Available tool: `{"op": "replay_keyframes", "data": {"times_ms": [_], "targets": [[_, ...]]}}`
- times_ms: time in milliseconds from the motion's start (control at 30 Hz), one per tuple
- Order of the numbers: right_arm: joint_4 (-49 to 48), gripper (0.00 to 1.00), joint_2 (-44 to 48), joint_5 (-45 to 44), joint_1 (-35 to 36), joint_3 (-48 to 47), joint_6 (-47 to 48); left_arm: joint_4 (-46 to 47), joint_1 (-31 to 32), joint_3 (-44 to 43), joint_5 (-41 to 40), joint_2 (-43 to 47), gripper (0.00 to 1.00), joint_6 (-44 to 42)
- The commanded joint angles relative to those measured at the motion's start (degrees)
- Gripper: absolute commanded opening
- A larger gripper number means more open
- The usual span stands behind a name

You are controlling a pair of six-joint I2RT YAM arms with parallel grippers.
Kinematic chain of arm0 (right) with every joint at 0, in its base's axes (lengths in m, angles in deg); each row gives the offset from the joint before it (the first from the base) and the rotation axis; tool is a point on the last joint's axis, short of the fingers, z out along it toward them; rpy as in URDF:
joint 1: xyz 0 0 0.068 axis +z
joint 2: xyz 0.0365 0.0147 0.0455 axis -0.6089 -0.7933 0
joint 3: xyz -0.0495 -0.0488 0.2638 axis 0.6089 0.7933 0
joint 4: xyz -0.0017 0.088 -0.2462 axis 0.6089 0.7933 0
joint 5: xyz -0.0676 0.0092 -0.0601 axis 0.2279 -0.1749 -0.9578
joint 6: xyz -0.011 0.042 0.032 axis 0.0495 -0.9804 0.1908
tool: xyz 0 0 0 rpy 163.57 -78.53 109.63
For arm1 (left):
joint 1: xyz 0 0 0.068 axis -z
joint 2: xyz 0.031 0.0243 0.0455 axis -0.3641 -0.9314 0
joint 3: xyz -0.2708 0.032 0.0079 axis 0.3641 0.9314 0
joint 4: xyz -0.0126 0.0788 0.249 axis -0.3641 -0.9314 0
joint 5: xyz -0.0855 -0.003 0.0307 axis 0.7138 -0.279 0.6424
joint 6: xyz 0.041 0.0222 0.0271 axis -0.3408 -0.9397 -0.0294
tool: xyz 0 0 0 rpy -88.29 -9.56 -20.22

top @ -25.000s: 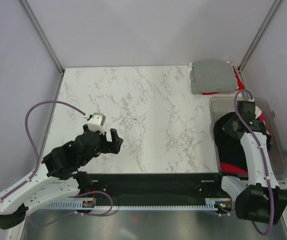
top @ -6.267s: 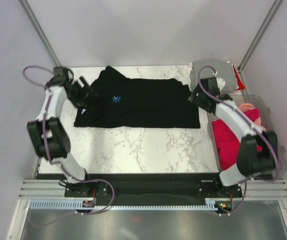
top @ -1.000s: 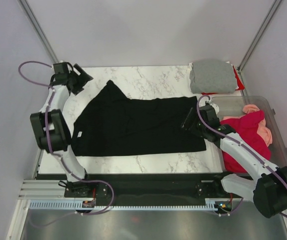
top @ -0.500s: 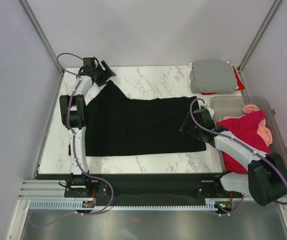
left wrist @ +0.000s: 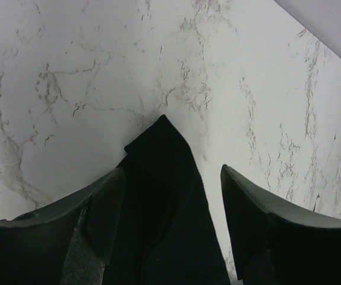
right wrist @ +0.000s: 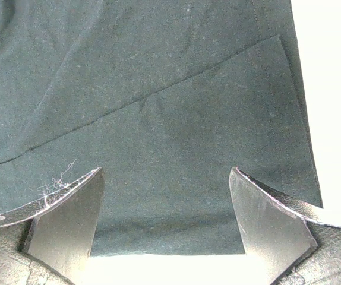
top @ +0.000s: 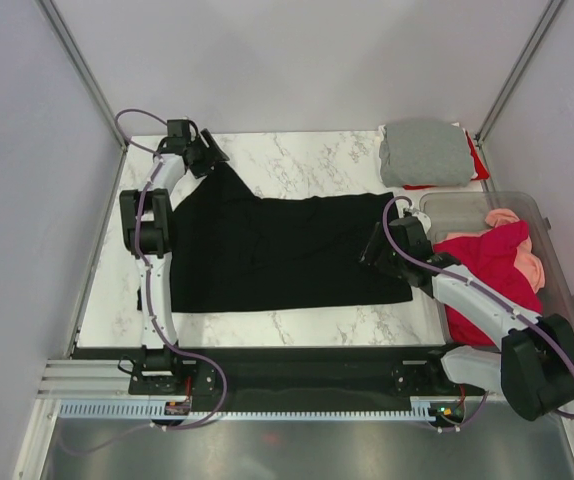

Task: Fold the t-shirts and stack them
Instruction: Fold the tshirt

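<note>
Left pincer (left wrist: 171,178), right pincer (right wrist: 166,178) wide over black t-shirt (top: 277,250) (grey shirt (top: 425,152), tub (top: 454,208) beside)

Two white arms (top: 472,298) with black joints (top: 145,225), looping purple cables (top: 137,113), dark wedge-shaped jaws.

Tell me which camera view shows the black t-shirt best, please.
The top external view: it alone shows the whole black t-shirt, spread out on the table. The left wrist view shows only one pointed corner of it on the marble. The right wrist view shows only a patch near its edge.
</note>
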Motion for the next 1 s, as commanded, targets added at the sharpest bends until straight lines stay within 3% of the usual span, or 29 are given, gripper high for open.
{"op": "replay_keyframes", "data": {"times_ms": [0,300,367,500,700,967], "targets": [[-0.1,0.93,1.3,-1.3,0.4,0.3,0.3,-0.1,0.1,0.7,-1.7,3.0,0.73,-4.7],[0.2,0.93,-0.6,-3.6,0.4,-0.8,1.1,1.1,2.4,0.4,-0.5,2.9,0.56,-3.8],[0.7,0.93,-2.2,-4.1,0.4,-2.8,1.7,1.4,2.4,0.3,-0.4,2.9,0.46,-3.6],[2.0,0.93,-4.9,-6.2,-0.1,-7.3,2.8,1.9,2.4,-0.1,0.1,2.8,0.03,-4.4],[2.9,0.91,-15.4,-6.1,-5.7,-22.6,5.4,2.6,1.9,0.9,-2.9,2.5,0.02,-6.6],[6.1,0.82,-41.0,-9.4,-8.9,-44.5,9.9,7.0,0.9,3.6,1.7,-0.3,0.02,-4.3]]}}
